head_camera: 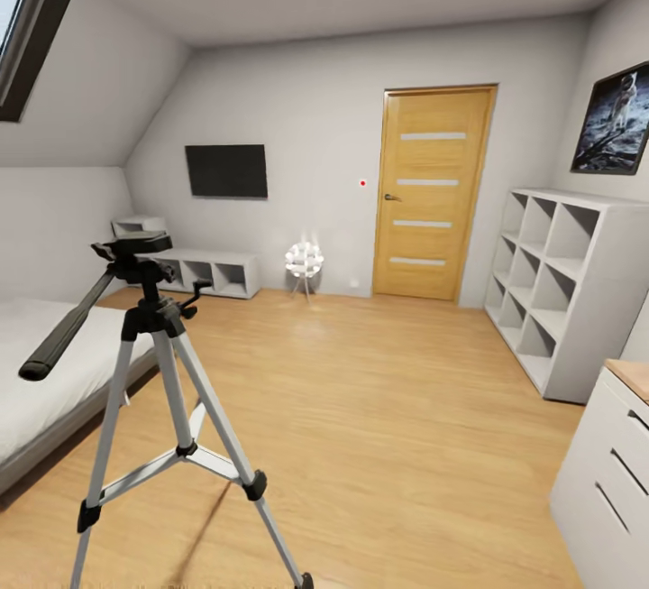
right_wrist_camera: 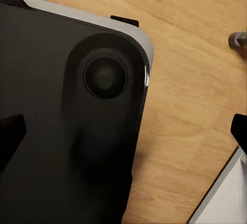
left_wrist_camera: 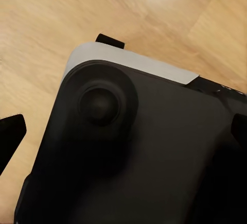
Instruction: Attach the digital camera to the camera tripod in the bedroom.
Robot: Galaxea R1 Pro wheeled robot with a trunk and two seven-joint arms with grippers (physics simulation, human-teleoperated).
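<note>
Left fingers (left_wrist_camera: 10,139) and right fingers (right_wrist_camera: 10,136): dark tips at frame edges, apart, holding nothing, above the robot base. Camera tripod (head_camera: 158,363) stands on wood floor (head_camera: 388,409) just beside the bed's (head_camera: 54,372) edge.

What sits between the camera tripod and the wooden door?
In the head view, bare wood floor between camera tripod and door; a small white lamp stands near the wall.
</note>
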